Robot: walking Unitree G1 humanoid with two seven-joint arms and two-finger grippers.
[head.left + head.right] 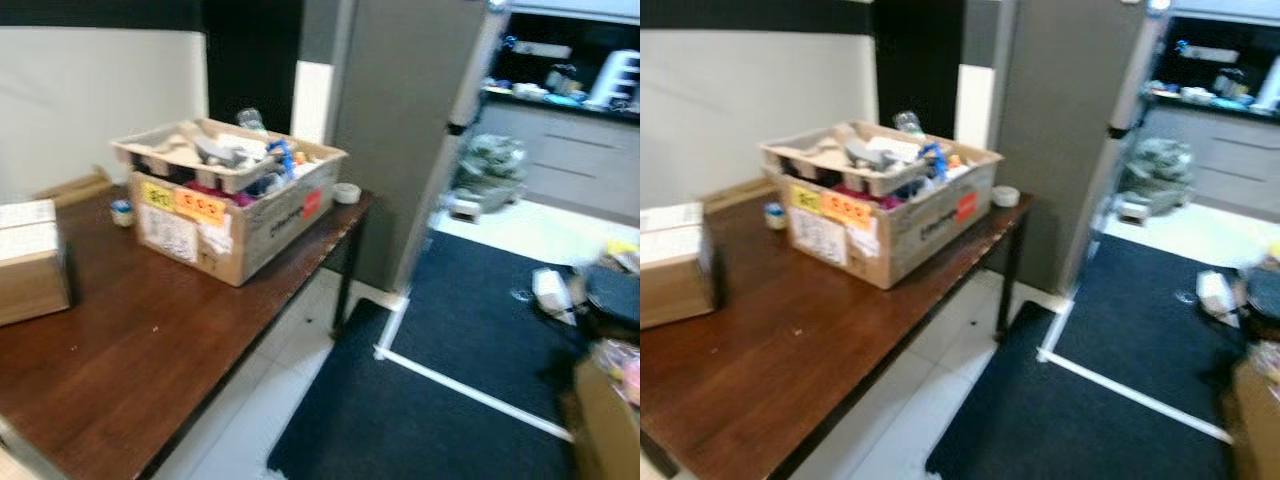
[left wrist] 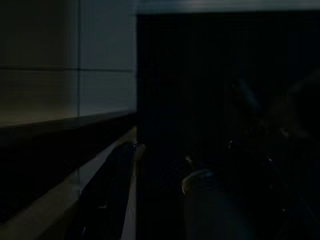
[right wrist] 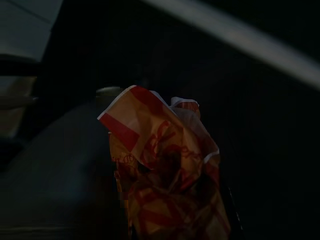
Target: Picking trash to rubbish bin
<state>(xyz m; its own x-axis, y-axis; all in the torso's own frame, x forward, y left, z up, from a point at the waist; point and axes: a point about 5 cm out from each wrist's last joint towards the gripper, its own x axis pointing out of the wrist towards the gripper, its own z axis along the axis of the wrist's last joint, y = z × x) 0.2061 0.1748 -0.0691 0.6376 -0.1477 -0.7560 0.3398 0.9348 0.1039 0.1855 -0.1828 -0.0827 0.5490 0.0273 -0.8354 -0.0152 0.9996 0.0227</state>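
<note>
In the right wrist view a crumpled red-and-orange paper wrapper [image 3: 161, 155] sits right in front of the camera, with my right gripper [image 3: 170, 222] shut on it over a dark floor. The wrapper hides most of the gripper. The left wrist view is very dark: my left gripper [image 2: 155, 200] hangs beside a pale tiled floor and a dark edge. On the dark mat [image 1: 470, 330] to the right lie loose pieces of trash, among them a white one [image 1: 552, 290].
A brown wooden table [image 1: 130, 350] stands on the left, carrying an open cardboard box [image 1: 232, 195] full of odds and ends, a tape roll [image 1: 346, 192] and a smaller box [image 1: 30, 262]. A grey fridge [image 1: 410, 120] stands behind. Another carton [image 1: 605, 425] is at the right edge.
</note>
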